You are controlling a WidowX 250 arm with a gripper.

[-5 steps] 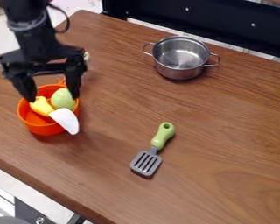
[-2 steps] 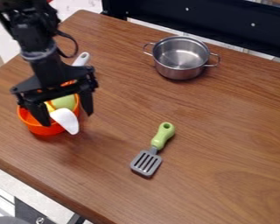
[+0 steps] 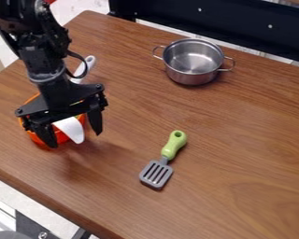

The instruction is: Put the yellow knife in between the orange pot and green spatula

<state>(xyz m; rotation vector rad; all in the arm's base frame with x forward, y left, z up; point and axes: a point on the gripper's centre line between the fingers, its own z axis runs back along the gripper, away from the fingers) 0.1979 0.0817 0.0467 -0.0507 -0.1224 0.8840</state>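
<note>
"Yellow knife (image 3: 71,129): position, for the log?"

"In the orange pot (image 3: 60,136), I'd record. Its white blade slants out over the near rim; the rest is behind the tool (image 3: 75,139)."

"State of the tool?"

"Fingers spread, one on each side of the blade. I see no grip on it. Height of the fingertips above the blade: cannot tell from my camera."

"Step in hand?"

"Pick-up, by my judgement. I read it as lining up for the grasp; the transfer is not yet begun."

"And the green spatula (image 3: 174,144)?"

"Flat on the surface (image 3: 124,135), well apart from the pot, green handle away from me, slotted head nearer. My target is the bare wood between the two."

"Next move, as you'd enter it?"

"Settle the fingers around the knife, close, and check that it alone is held. Then lift straight up until the blade clears the rim, carry it toward the spatula and stop midway. Lower, release."

"Risk noted?"

"Two. A fingertip may catch the pot wall and drag the pot along. Also, the blade looks smooth and tapered, so a pinch near its tip could slip."
</note>
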